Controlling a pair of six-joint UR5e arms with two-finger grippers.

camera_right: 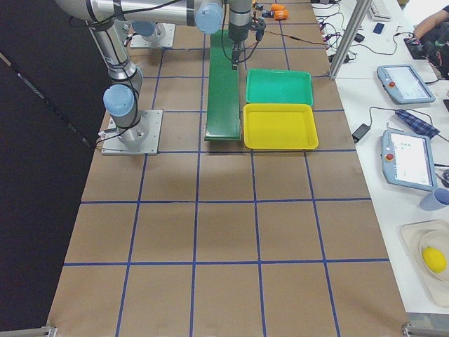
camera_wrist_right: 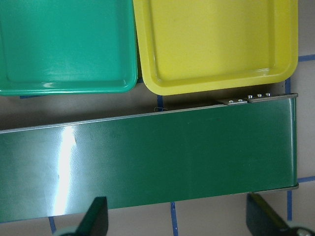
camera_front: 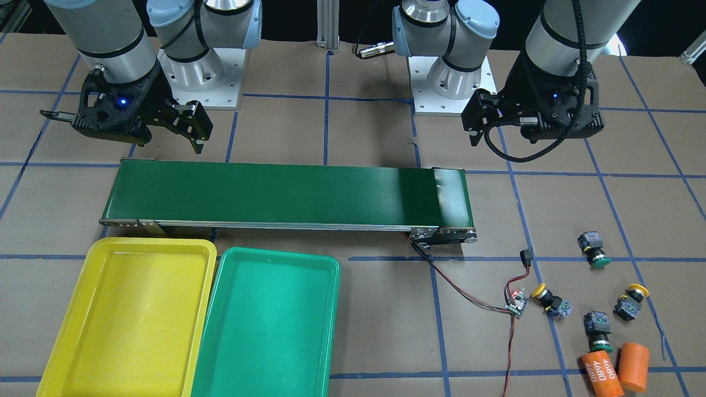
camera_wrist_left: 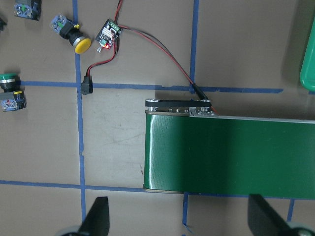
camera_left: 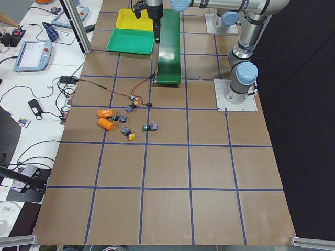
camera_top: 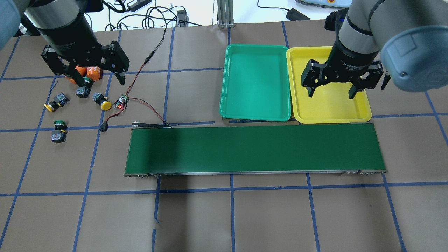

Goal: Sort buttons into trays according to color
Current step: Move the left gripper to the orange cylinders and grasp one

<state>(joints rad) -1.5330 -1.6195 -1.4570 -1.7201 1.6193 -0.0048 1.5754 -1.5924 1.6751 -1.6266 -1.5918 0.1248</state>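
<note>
Several buttons lie loose on the brown table beyond the conveyor's end: green-capped ones and yellow-capped ones. My left gripper hangs open and empty above this group, near the yellow button. The yellow tray and green tray sit side by side, both bare inside. Over the yellow tray my right gripper hovers open, holding nothing. The left wrist view shows a yellow button and a green one.
A long dark-green conveyor belt lies between the arms and the trays. Two orange cylinders rest beside the buttons. A small circuit board with red and black wires runs to the belt's end.
</note>
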